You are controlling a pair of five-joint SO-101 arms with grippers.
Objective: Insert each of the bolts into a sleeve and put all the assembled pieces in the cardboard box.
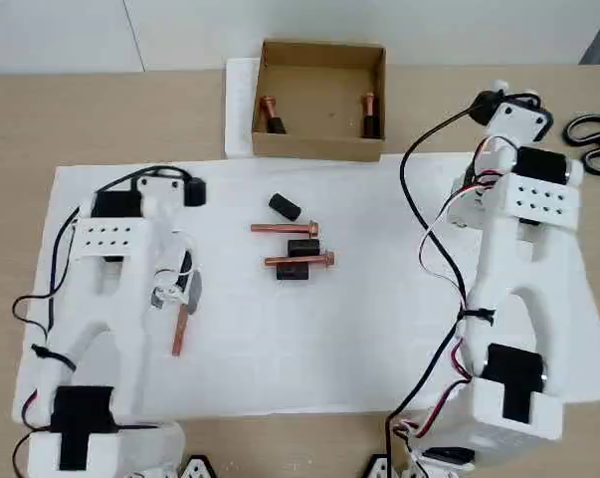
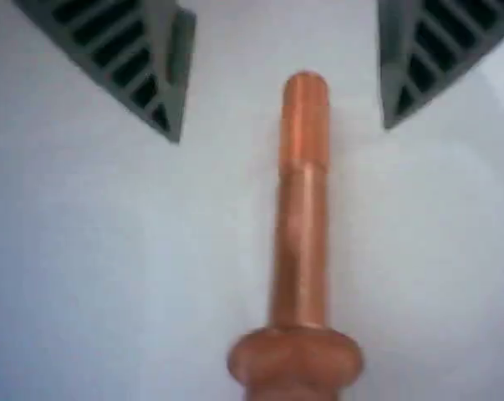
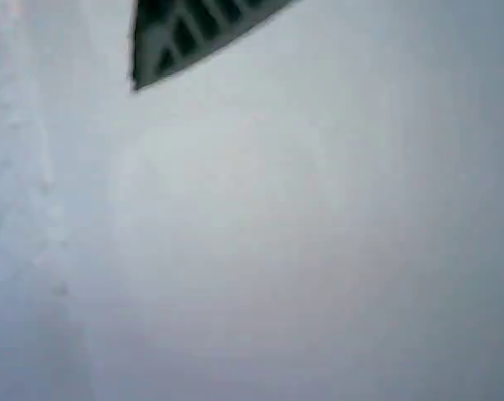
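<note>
Our left tool (image 2: pixel 281 127) hangs just over the white sheet (image 1: pixel 280 358) with its fingers (image 2: pixel 143 58) spread wide and nothing in their grip. A copper bolt (image 2: pixel 302 234) lies flat on the sheet right by it. The shank end sits in the gap between the two fingers, touching neither, and the flanged head lies out past the fingertips. In the high view we see this bolt running from the left tool toward that arm's base.

The loose parts lie well apart from the left tool, between the two arms. A lone sleeve (image 1: pixel 285 207), black, lies tilted. Near it is a second bolt (image 1: pixel 285 229), then a second sleeve (image 1: pixel 302 246), a third bolt (image 1: pixel 300 260) and a third sleeve (image 1: pixel 292 270). Those last two sleeves lie right against the third bolt, one on each side.

Farther from both tools, past the edge of the sheet, the cardboard box (image 1: pixel 319 147) stands on the surface (image 1: pixel 21 110). It holds two assembled pieces, one (image 1: pixel 270 115) at each side wall (image 1: pixel 370 113).

A dark part of the right tool (image 3: pixel 203 32) shows over bare sheet, and we cannot tell whether it is open or closed. The right arm (image 1: pixel 523 249) stands over the sheet's far side, with scissors (image 1: pixel 590 142) on the surface beside it.
</note>
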